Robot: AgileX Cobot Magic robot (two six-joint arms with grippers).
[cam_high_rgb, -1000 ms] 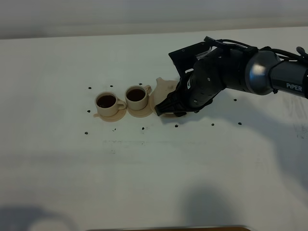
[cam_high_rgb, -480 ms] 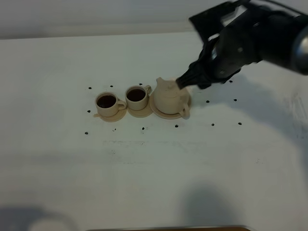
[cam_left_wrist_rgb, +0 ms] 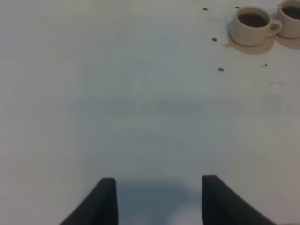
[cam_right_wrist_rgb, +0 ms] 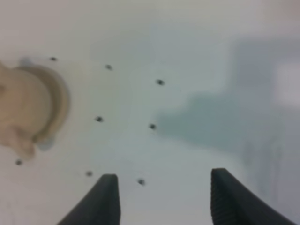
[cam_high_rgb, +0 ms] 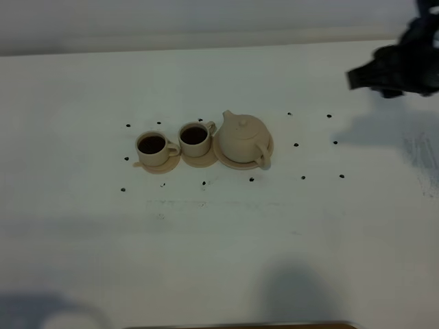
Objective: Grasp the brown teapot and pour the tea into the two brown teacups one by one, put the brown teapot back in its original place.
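Note:
The brown teapot stands upright on its wide saucer plate, spout toward the two brown teacups. Both cups sit on small saucers and hold dark tea. My right gripper is blurred, far off to the right and back of the teapot, open and empty. In the right wrist view its fingers stand apart over bare table, with the teapot and plate at the picture's edge. The left gripper is open and empty, well away from the cups.
Several small dark specks lie scattered on the white table around the tea set. A dark strip runs along the table's near edge.
The right gripper has let go of the teapot and pulled up and away to the back right. The teapot now stands alone on its plate. Cups unmoved.

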